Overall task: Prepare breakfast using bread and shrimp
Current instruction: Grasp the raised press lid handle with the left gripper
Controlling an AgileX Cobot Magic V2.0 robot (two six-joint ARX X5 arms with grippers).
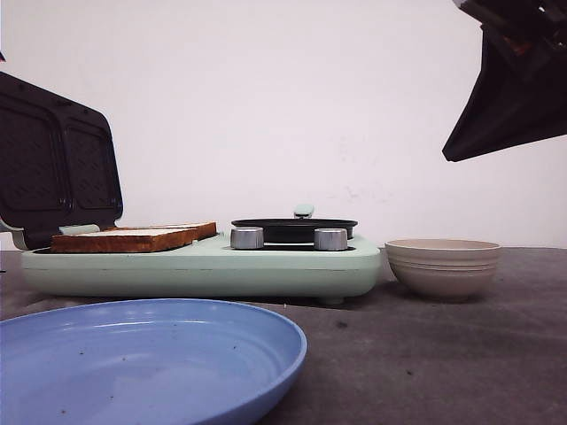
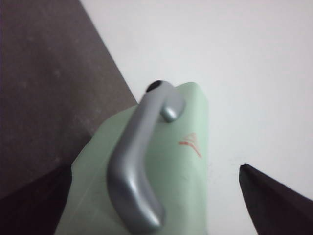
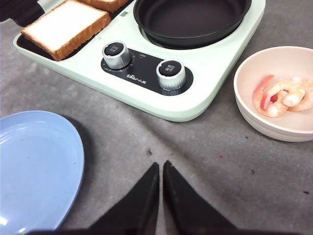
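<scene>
Two slices of white bread lie side by side on the open sandwich plate of the mint-green breakfast maker [image 1: 204,270]; the nearer slice [image 3: 66,24] is in full view, the second [image 3: 105,4] is cut by the frame edge. In the front view they show edge-on [image 1: 133,237]. Several shrimp [image 3: 283,95] lie in the beige bowl [image 3: 254,115]. My right gripper [image 3: 161,164] is shut and empty, high above the table in front of the knobs; it also shows in the front view [image 1: 452,152]. My left gripper [image 2: 155,169] is open, with the raised lid's grey handle [image 2: 137,166] between its fingers.
The lid [image 1: 53,168] stands open at the left. A black pan [image 1: 294,228] sits on the maker's right half, behind two silver knobs [image 3: 117,53]. A blue plate [image 1: 142,359] lies at the front left. The bowl [image 1: 443,266] stands right of the maker.
</scene>
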